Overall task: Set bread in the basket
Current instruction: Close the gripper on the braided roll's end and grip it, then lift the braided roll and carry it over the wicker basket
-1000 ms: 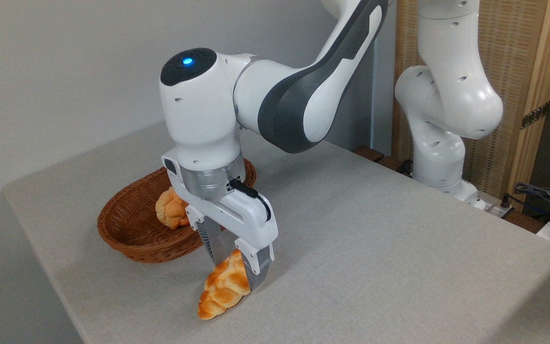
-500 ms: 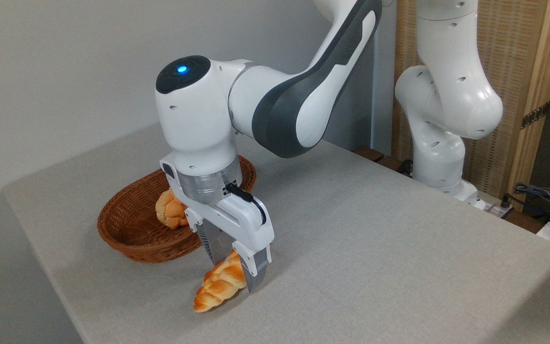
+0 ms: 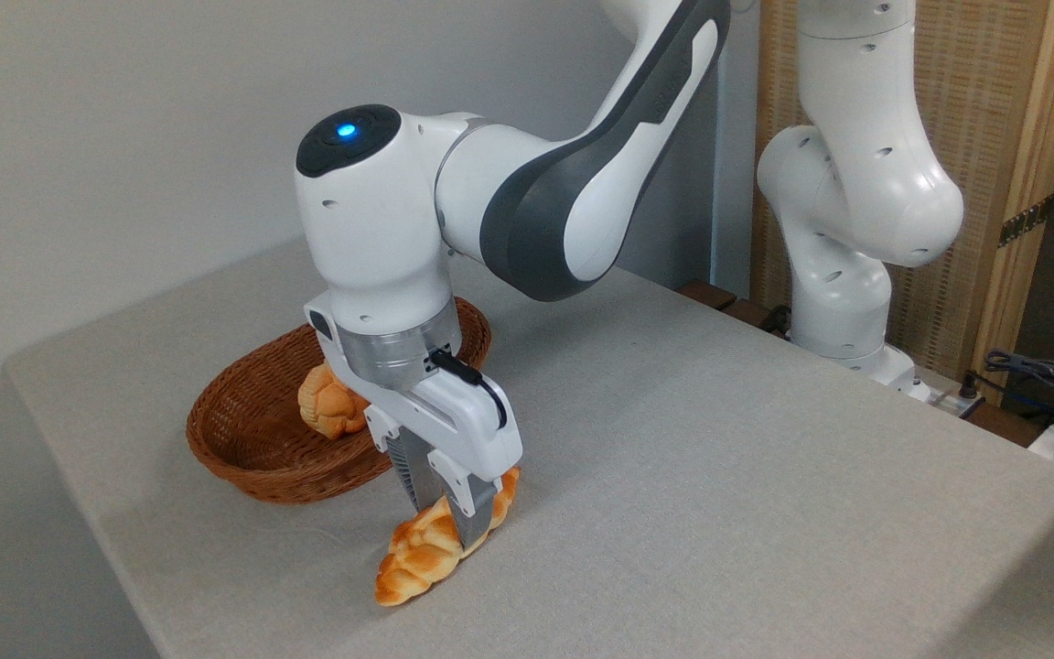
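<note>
Gripper closing across the middle of the bread lying on the table just in front of the basket, best lifted straight up, well clear of the rim, before swinging over and letting go.

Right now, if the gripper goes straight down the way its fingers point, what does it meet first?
The gripper points down, its fingers astride the long braided golden-orange bread; first comes this loaf, apparently already touched, then the grey table.
</note>
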Controlling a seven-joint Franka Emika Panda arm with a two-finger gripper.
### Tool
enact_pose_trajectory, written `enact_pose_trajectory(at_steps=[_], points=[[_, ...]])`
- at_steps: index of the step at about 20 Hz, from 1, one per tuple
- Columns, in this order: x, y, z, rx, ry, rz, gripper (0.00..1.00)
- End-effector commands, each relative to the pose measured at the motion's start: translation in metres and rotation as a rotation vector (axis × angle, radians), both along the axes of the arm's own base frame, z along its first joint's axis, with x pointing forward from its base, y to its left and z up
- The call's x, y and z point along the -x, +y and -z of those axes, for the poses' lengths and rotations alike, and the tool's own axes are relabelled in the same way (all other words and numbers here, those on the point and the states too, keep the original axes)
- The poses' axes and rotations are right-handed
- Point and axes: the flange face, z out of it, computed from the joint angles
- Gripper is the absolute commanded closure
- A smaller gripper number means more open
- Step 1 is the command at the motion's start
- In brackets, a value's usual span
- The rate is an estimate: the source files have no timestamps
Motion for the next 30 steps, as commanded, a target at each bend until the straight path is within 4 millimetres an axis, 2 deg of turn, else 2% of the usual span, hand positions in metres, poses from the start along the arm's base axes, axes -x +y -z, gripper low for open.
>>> enact_pose_trajectory(at_steps=[1, 4, 10, 17, 19, 20, 21, 22, 23, 24, 25, 26, 28, 29, 30], points=[[-0.002, 0.000, 0.002, -0.005, -0.006, 0.005, 0.61], [-0.002, 0.003, -0.007, -0.002, -0.024, -0.003, 0.61], [-0.002, 0.011, -0.045, 0.011, -0.082, -0.026, 0.61], [0.004, -0.005, -0.092, 0.108, -0.164, -0.042, 0.59], [0.004, -0.022, -0.105, 0.155, -0.181, -0.037, 0.59], [0.006, -0.041, -0.110, 0.170, -0.175, -0.018, 0.58], [0.007, -0.048, -0.112, 0.172, -0.171, -0.014, 0.58], [0.009, -0.065, -0.112, 0.175, -0.159, -0.006, 0.53], [0.010, -0.076, -0.111, 0.177, -0.153, 0.000, 0.53], [0.014, -0.095, -0.111, 0.178, -0.146, 0.012, 0.53], [0.015, -0.104, -0.110, 0.179, -0.141, 0.017, 0.51], [0.017, -0.117, -0.108, 0.181, -0.134, 0.024, 0.47], [0.020, -0.131, -0.105, 0.181, -0.119, 0.038, 0.08], [0.023, -0.143, -0.102, 0.180, -0.100, 0.035, 0.00], [0.024, -0.148, -0.099, 0.179, -0.089, 0.039, 0.00]])
